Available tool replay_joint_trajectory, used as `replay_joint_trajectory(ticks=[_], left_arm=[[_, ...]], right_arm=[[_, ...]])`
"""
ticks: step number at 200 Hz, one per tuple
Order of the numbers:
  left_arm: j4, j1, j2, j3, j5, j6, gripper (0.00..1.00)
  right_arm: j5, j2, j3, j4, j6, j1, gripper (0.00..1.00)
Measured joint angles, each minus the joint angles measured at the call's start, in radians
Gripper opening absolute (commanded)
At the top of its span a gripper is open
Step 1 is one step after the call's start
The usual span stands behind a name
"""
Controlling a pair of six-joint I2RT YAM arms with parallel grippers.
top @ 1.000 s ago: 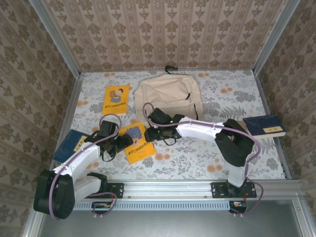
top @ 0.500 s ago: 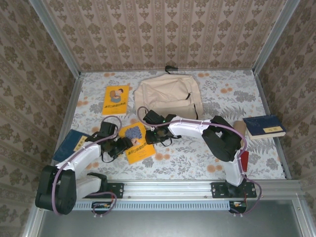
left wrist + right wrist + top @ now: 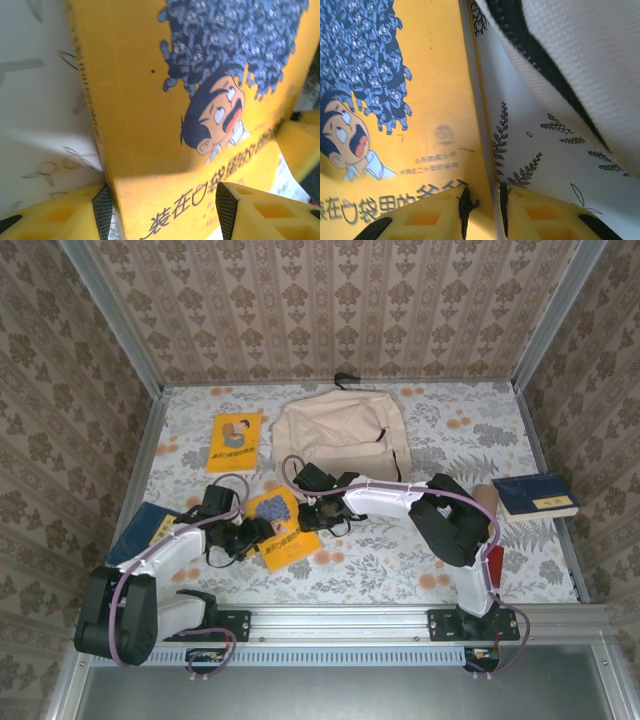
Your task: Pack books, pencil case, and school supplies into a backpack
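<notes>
Yellow cartoon book (image 3: pixel 280 540) lies below the backpack (image 3: pixel 340 435). Your right gripper (image 3: pixel 483 202) is pinched on its edge; your left gripper (image 3: pixel 163 210) straddles its corner, and you can't tell whether it grips.

Both arms bend inward and low, left pincer (image 3: pixel 162 212) jaws spread wide, right pincer (image 3: pixel 482 202) jaws nearly together

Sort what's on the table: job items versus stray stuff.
Job: backpack; middle yellow book; far yellow book; left navy book; right navy book.
Lying about, likely: red flat thing; tan object.
</notes>
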Motion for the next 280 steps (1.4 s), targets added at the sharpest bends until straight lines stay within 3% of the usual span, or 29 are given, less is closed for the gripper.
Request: replay_joint_trajectory(ticks=[101, 161, 184, 203, 249, 280], left_arm=[[0.066, 0.0, -0.058, 0.022, 0.121, -0.099, 0.51], [0.084, 0.0, -0.043, 0.04, 0.104, -0.114, 0.26], [0.045, 0.002, -0.044, 0.048, 0.058, -0.096, 0.12], [-0.017, 0.001, -0.069, 0.067, 0.016, -0.074, 0.07], [-0.14, 0.014, -0.176, 0.166, -0.112, -0.036, 0.06], [-0.156, 0.013, -0.18, 0.281, -0.162, -0.019, 0.06]], right_arm=[[-0.05, 0.0, -0.013, 0.037, 0.033, -0.017, 0.27], [-0.079, 0.001, -0.024, 0.078, 0.045, -0.014, 0.3], [-0.077, -0.006, -0.037, 0.087, 0.05, -0.014, 0.39], [-0.079, -0.023, -0.06, 0.097, 0.054, -0.011, 0.5], [-0.08, -0.148, -0.1, 0.097, 0.07, 0.008, 0.8], [-0.072, -0.283, -0.119, 0.166, 0.116, -0.029, 0.89]])
